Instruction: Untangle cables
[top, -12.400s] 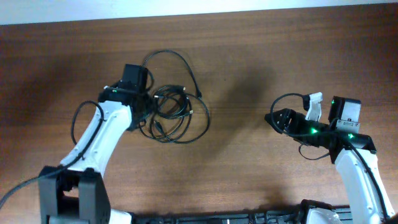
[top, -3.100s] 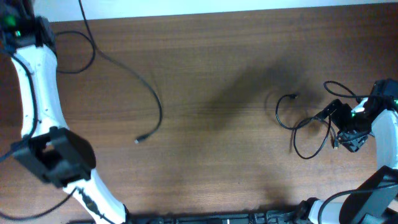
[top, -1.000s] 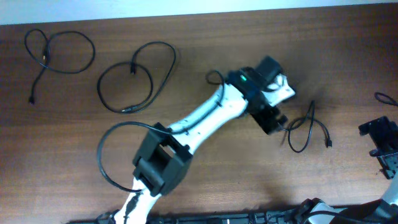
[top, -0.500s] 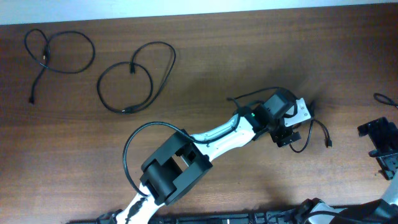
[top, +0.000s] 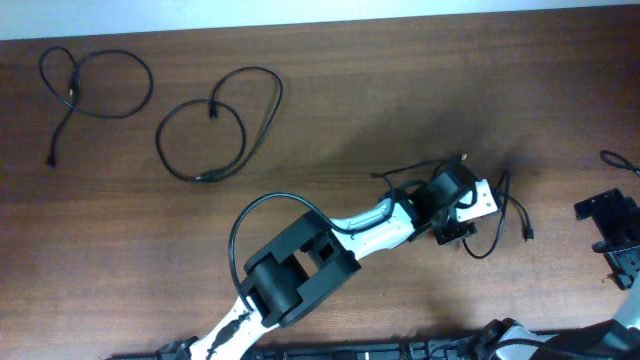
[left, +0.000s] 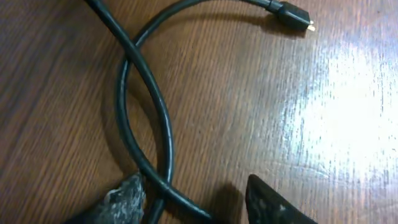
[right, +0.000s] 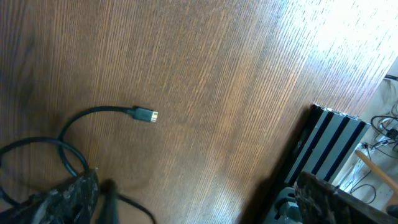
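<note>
Three thin black cables lie apart on the wooden table. One (top: 95, 78) is looped at the far left, one (top: 220, 130) is a larger loop beside it, and the third (top: 503, 185) lies at centre right. My left gripper (top: 455, 226) is open, low over the third cable. In the left wrist view the cable (left: 163, 124) crosses itself and runs between my fingertips (left: 196, 202), with its plug (left: 292, 14) at the top. My right gripper (top: 612, 235) is open and empty at the right edge. The right wrist view shows its fingers (right: 202, 199) wide apart and a cable plug (right: 144, 114).
The left arm (top: 350, 225) stretches from the bottom middle across the table to the right. A dark ribbed fixture (right: 323, 143) stands at the table's edge in the right wrist view. A thicker robot wire (top: 615, 158) shows at the right edge.
Over the last second the left arm has come down over the third cable, and its gripper now sits low over the cable's loop. The right gripper has not moved.
</note>
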